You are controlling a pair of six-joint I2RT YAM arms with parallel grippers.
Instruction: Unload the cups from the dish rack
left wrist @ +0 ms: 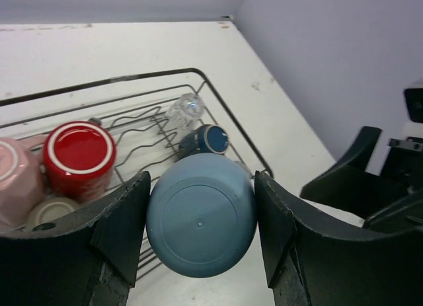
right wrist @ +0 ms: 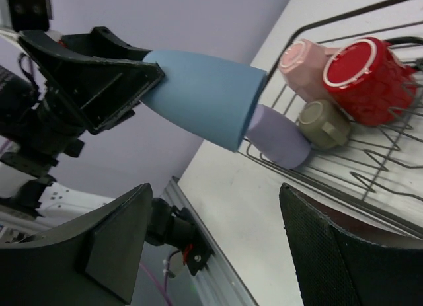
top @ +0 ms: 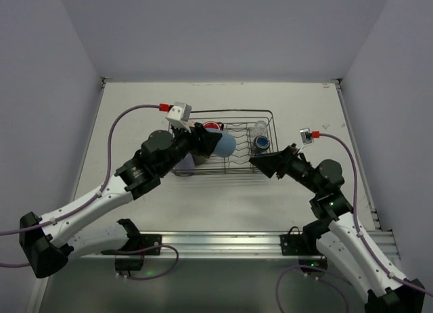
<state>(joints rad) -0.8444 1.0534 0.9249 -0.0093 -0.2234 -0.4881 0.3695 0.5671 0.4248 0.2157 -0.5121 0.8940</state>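
My left gripper [top: 214,144] is shut on the light-blue tumbler [top: 226,145] and holds it on its side above the dish rack [top: 230,171]. In the left wrist view the fingers [left wrist: 125,220] press both sides of the tumbler [left wrist: 201,215]. In the rack sit a red mug [left wrist: 79,157], a pink cup [left wrist: 14,180], an olive-beige cup [left wrist: 49,210], a dark blue cup [left wrist: 210,139] and a clear glass [left wrist: 186,108]. A lavender tumbler [right wrist: 281,142] lies at the rack's left end. My right gripper [top: 260,163] is open and empty at the rack's near right corner.
The rack's upright wire dividers [left wrist: 142,131] stand between the left cups and the dark blue cup. The right arm [left wrist: 370,180] shows close on the right of the left wrist view. The aluminium base rail [top: 223,242] runs along the table's near edge.
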